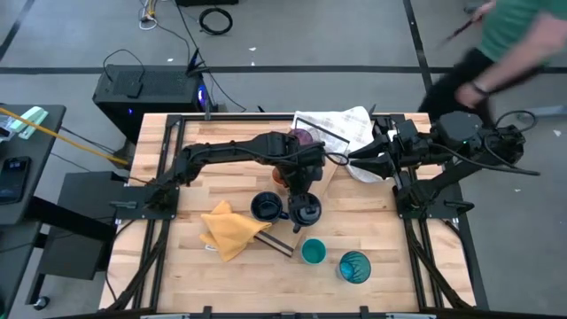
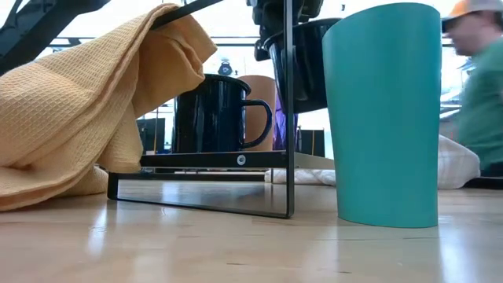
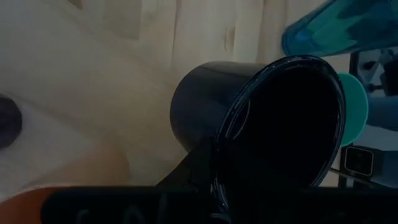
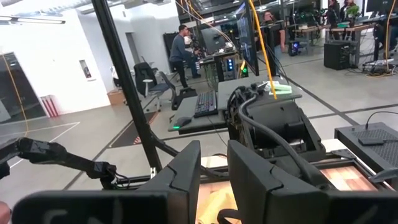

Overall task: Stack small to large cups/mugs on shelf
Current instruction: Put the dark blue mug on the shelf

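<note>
Left gripper (image 1: pixel 304 197) was pinched tight on the rim of a dark navy mug (image 1: pixel 306 212), and from where I stood the mug hung clear of the surface (image 1: pixel 381 239), raised beside a second navy mug (image 1: pixel 266 207) that sat lower down, close against a yellow cloth (image 1: pixel 229 230). In the left wrist view the held mug (image 3: pixel 267 124) hung directly beyond the gripper, its dark mouth turned toward the camera and tilted. To do this step well, I judged, the arm should level the mug before lowering it, bring it down slowly over its spot, and let go only once the base is fully supported, since a rim pinch lets a mug swing. Nearby, toward the front edge, stood the small teal cup (image 1: pixel 313 252) and the teal-blue patterned tumbler (image 1: pixel 355 266), well apart from the gripper; an orange cup (image 1: pixel 280 175) and the purple tumbler (image 1: pixel 302 138) lay under the left arm, mostly hidden. Farther back, the right gripper (image 1: pixel 354 158) waited over the white checked towel (image 1: pixel 350 128) with its jaws partly apart and nothing between them. A person in a green top (image 1: pixel 523 35) was leaning in at the far corner.
</note>
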`<move>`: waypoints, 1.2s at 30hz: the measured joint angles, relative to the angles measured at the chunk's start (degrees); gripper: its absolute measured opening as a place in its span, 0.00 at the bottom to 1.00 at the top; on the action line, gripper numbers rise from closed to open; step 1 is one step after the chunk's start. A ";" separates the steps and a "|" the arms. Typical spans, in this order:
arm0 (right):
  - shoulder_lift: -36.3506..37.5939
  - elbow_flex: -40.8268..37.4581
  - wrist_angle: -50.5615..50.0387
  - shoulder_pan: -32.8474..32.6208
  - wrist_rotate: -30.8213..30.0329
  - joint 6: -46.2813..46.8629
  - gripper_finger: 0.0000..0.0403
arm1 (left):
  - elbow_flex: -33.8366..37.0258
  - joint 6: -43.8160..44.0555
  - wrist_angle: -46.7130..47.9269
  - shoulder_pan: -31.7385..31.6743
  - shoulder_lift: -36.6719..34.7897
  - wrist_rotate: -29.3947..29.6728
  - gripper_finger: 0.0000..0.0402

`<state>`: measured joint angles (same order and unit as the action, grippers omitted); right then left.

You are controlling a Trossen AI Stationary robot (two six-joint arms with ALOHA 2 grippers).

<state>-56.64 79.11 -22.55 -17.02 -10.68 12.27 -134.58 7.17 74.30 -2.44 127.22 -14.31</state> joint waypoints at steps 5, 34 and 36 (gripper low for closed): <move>0.00 0.00 -0.01 -0.02 0.00 0.00 0.22 | -0.04 2.31 -0.08 -0.50 0.50 0.70 0.07; 0.00 0.00 -0.09 -0.03 0.02 -0.34 0.22 | -0.04 2.36 3.96 2.09 0.39 6.22 0.07; 0.00 0.00 -0.09 -0.03 0.02 -0.37 0.22 | -0.04 1.14 3.94 2.44 0.39 6.47 0.07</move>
<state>-56.64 79.11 -22.63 -17.04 -10.66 11.90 -134.63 8.31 78.24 0.01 127.61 -7.84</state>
